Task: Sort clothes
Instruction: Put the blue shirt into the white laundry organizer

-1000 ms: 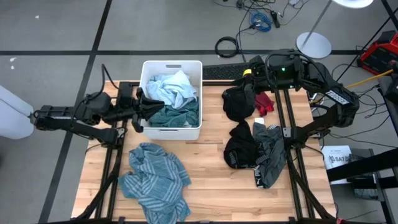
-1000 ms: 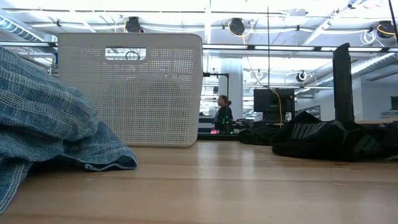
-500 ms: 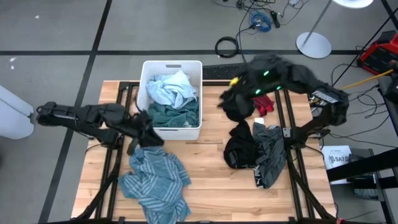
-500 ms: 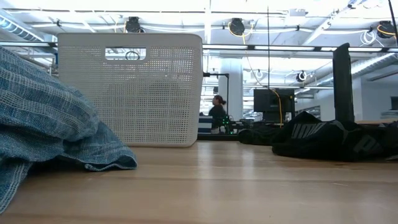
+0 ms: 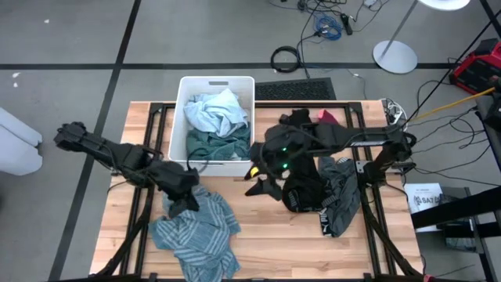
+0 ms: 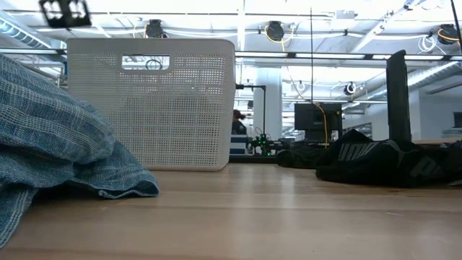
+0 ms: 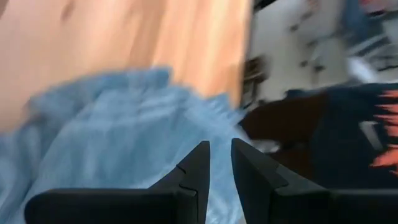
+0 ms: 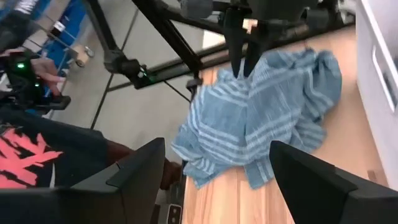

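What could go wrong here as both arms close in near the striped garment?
The left gripper, nearly closed above the teal striped garment, may pinch only a fold or miss it. The right gripper, open, is close by; the arms could collide. The dark pile lies under the right arm and might get dragged.

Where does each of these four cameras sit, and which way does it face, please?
High: overhead, straight down on both arms, white bin, dark clothes.
Low: table-top height, level past the bin; no arm clearly shows.
Left wrist: over the teal striped garment; own narrow-set fingers.
Right wrist: across the table; own wide fingers, the left gripper.
Shared: all four see the striped garment.
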